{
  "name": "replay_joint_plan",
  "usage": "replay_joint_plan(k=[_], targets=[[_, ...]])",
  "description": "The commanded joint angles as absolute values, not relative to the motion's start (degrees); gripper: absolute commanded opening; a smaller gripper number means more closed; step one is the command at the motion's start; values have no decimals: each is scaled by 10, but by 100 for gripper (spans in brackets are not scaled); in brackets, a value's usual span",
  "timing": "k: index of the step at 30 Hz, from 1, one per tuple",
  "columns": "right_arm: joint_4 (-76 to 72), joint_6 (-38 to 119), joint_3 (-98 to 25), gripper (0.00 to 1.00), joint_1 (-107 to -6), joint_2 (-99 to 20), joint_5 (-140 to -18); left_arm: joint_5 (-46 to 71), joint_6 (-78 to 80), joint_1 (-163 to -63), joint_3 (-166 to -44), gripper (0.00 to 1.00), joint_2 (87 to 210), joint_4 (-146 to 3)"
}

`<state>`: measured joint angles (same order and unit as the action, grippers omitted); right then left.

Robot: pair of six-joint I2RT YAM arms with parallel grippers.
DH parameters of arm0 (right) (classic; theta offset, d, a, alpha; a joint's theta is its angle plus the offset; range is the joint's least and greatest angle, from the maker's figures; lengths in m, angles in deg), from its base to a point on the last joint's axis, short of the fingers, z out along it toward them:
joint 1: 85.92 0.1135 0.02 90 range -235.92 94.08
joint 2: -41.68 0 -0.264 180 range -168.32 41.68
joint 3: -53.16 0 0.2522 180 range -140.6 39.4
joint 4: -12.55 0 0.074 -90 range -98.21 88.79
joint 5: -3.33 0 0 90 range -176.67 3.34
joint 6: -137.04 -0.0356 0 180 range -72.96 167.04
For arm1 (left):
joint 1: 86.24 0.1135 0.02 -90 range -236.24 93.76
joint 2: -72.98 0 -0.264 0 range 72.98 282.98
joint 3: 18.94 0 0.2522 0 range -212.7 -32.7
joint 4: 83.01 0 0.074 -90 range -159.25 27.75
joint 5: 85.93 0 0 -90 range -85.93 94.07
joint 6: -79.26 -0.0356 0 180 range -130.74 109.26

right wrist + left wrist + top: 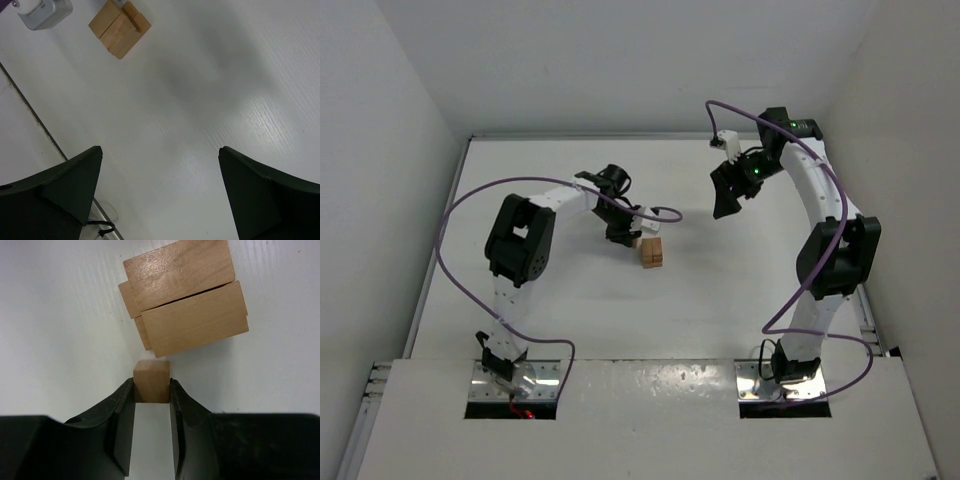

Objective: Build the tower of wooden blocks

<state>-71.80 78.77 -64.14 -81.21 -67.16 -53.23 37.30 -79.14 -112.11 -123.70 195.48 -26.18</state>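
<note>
**Top external view.** The tower (652, 252) stands on the white table (520, 330) near the centre of the frame. The left gripper (628, 236) sits low, just to the upper left of the stack. The right gripper (724, 205) hangs to the upper right, well apart from the stack. This position appears chosen to keep the work area free for the other arm.

**Left wrist view.** The left gripper is clamped on a small block (151, 380) at lower centre. Its two black fingers (122, 407) press the block's opposite side faces and leave the front face exposed. This grip keeps the block square to the jaws, which a flush placement needs. The tower fills the upper centre of the frame. Its top shows two long flat blocks laid side by side, slightly offset from the layer beneath. The held block is near the tower's lower edge. Whether it touches the tower or the table cannot be determined from this angle.

**Right wrist view.** The right gripper (160, 172) is spread wide and holds nothing; only bare table shows between its fingers. The tower appears small in the upper left corner. A grey housing (42, 11), probably part of the left arm, lies just beside it.

**Assessment.** The step in hand is likely the transfer of the small block onto the stack. The offset top layer calls for a gentle, centred release.
</note>
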Motion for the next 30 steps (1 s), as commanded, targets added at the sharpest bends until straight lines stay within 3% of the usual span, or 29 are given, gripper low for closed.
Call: replay_joint_plan(k=[1,4,16,30], targets=[[-711,797,-652,99,-809,-668,-527,400,-761,-1109,-1232,27,1899,-264],[-708,794,-640,99,-811,-662,-527,400,-713,-1098,-1216,23,1861,-270],[-686,749,-634,99,-845,-648,-495,354,-451,-1140,-1245,27,1771,-283],[-693,748,-648,99,-853,-651,-494,328,-397,-1198,-1245,30,1809,-283]])
